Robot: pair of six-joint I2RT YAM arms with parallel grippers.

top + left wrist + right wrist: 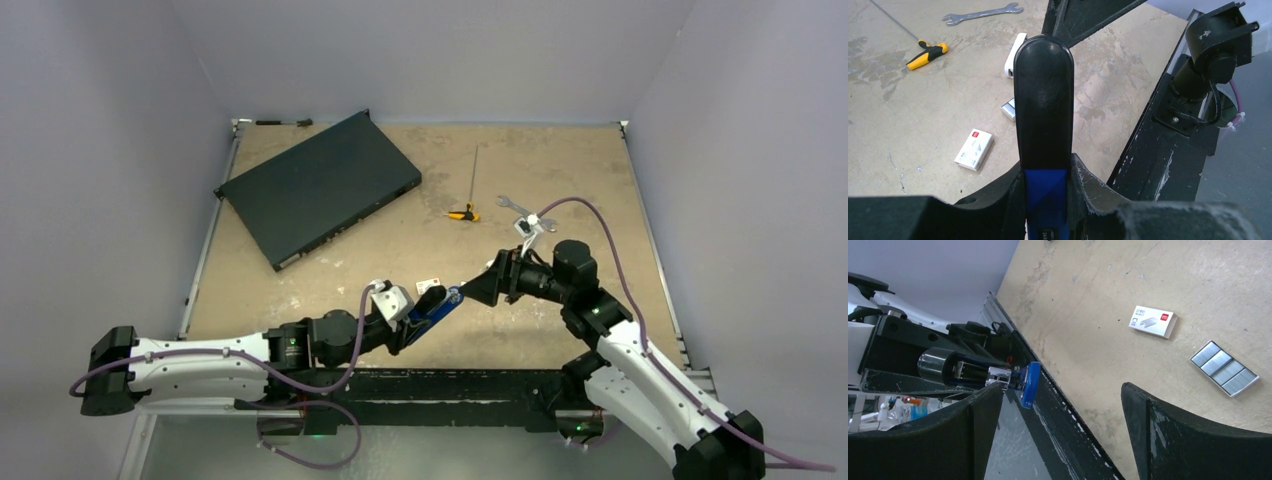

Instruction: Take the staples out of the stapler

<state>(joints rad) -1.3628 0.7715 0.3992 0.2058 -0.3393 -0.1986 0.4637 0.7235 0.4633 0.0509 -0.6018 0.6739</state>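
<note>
My left gripper (1046,175) is shut on the stapler's black-and-blue bar (1044,100) and holds it off the table, pointing at the right gripper. In the top view this bar (432,308) sticks out of the left gripper (415,320). In the right wrist view its blue end (1030,382) shows a chrome part behind it. My right gripper (1060,389) is open and empty, just beyond the bar's tip (465,292). A block of silvery staples (1224,368) lies on the table, half hidden by the bar in the left wrist view (1008,109). A small white piece (1015,62) lies past the staples.
A small white box with a red mark (1152,321) lies near the staples (974,149). A silver wrench (512,204) and a yellow-handled screwdriver (463,213) lie further back. A flat black case (320,185) lies at the back left. The table's black front rail (1158,150) runs close by.
</note>
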